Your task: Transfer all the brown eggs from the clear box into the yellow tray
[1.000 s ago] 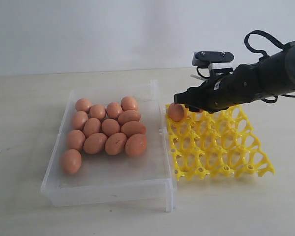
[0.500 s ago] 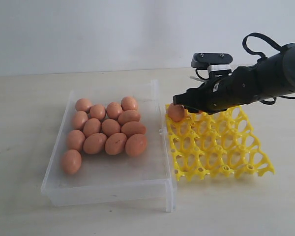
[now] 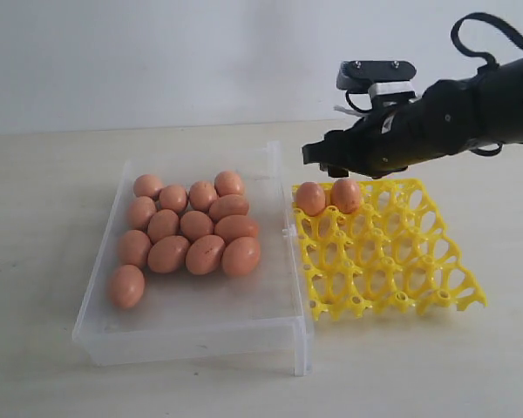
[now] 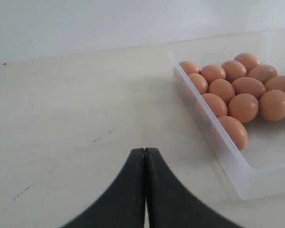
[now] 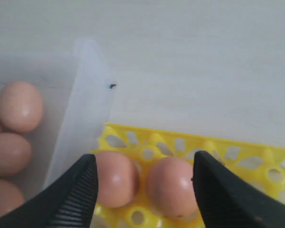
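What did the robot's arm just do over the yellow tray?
The right gripper let go of a second egg, opened, and rose off the yellow tray; that egg now sits beside the first egg. The eggs in the clear box have not moved.

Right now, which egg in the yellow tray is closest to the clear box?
The corner egg, right beside the clear box; the other egg sits one cup farther.
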`<state>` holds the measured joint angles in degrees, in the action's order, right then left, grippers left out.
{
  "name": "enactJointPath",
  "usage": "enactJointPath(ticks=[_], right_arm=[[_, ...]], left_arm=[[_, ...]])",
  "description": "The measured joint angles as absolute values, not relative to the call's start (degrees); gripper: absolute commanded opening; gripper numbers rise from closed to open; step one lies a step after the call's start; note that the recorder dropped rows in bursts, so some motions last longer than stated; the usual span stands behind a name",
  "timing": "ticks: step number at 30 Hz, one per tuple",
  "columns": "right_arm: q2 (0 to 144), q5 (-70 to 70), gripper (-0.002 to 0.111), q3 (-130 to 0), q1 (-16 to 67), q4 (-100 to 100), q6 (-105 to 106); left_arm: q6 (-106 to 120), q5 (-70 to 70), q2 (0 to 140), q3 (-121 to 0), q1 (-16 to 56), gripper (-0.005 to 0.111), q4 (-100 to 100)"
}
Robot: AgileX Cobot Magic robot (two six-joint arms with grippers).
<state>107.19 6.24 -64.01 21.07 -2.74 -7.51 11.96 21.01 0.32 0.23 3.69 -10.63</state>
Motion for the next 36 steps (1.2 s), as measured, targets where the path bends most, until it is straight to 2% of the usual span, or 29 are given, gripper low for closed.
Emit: enactJointPath(ticks=[3,6,9,22,36], right_arm=[[103.59,12.26,0.053,-65.18,24.58,-5.79,-1.98],[103.38,28.93,0.052,-72.24,30.39,-10.35,4.3],[106.91,38.31,0.052,-78.73,34.16,-15.02,8.37],[125.72,49.88,0.052,-98.39,36.53,-21.46,5.04],[134.82,55.77,0.053,-109.43,41.78,-32.1,7.08]], left_arm=[[11.96,21.01,0.32,0.23,3.69,0.0,-10.63],[11.96,21.01,0.32,0.23,3.69,0.0,-10.63],[11.96,21.01,0.32,0.23,3.69,0.0,-10.63],[11.96,21.01,0.32,0.23,3.69,0.0,-10.63],[11.96,21.01,0.32,0.23,3.69,0.0,-10.63]])
